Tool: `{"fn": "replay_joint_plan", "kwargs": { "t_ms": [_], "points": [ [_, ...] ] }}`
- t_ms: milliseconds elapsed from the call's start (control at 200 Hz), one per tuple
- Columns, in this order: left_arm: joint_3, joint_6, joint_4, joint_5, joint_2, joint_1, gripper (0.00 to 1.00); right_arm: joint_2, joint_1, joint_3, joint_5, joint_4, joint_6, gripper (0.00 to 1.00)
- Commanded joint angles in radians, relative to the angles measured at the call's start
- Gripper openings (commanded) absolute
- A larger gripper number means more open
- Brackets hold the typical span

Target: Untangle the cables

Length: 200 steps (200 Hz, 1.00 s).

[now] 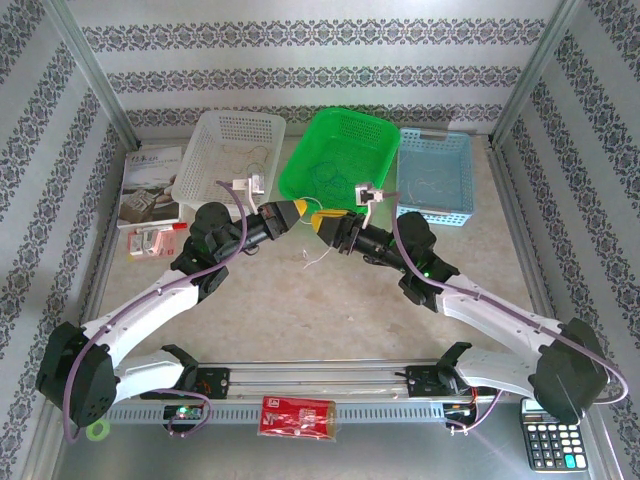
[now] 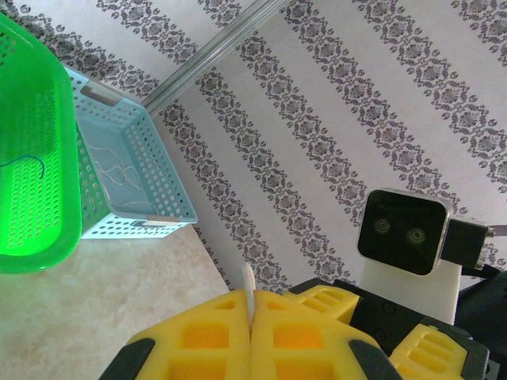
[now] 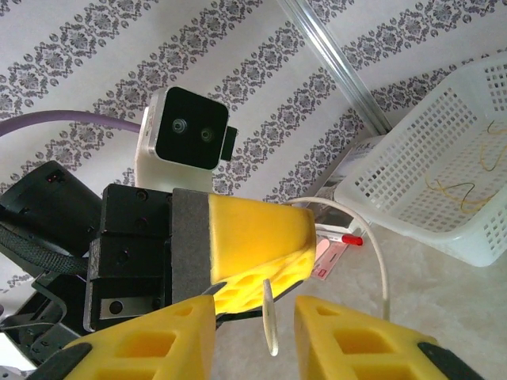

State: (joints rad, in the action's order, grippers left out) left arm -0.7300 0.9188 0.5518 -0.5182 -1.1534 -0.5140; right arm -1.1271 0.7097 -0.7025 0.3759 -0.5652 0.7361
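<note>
My left gripper (image 2: 252, 305) is shut on a whitish cable (image 2: 248, 286), whose short end sticks up between the yellow fingers. In the top view the left gripper (image 1: 298, 210) meets my right gripper (image 1: 322, 222) tip to tip in front of the green basket (image 1: 375, 165), and the whitish cable (image 1: 318, 255) dangles below them. My right gripper (image 3: 255, 317) stands open with the cable end (image 3: 271, 321) hanging in the gap, touching neither finger. The cable arcs away to the right (image 3: 383, 261). Yellow cables (image 3: 455, 190) lie in the white basket (image 3: 412, 206).
A white basket (image 1: 200, 165), the green basket and a blue basket (image 1: 460, 205) stand in a row at the back. A booklet (image 1: 150, 185) and a small packet (image 1: 150, 243) lie at the left. A red packet (image 1: 297, 415) and a calculator (image 1: 553, 445) sit at the near edge.
</note>
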Motion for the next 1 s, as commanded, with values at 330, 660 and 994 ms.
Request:
{"fn": "replay_joint_plan", "kwargs": {
  "t_ms": [330,660,994],
  "points": [
    [0.006,0.010,0.066,0.001,-0.008,0.012,0.00,-0.039,0.010,-0.063,0.017,-0.055,0.011,0.05],
    [0.035,-0.014,0.076,0.010,-0.026,0.012,0.38,0.006,-0.110,-0.152,0.036,0.019,-0.011,0.00],
    [0.059,-0.054,0.025,0.046,0.004,0.012,1.00,0.033,-0.342,-0.215,-0.042,0.104,-0.082,0.00]
  ]
}}
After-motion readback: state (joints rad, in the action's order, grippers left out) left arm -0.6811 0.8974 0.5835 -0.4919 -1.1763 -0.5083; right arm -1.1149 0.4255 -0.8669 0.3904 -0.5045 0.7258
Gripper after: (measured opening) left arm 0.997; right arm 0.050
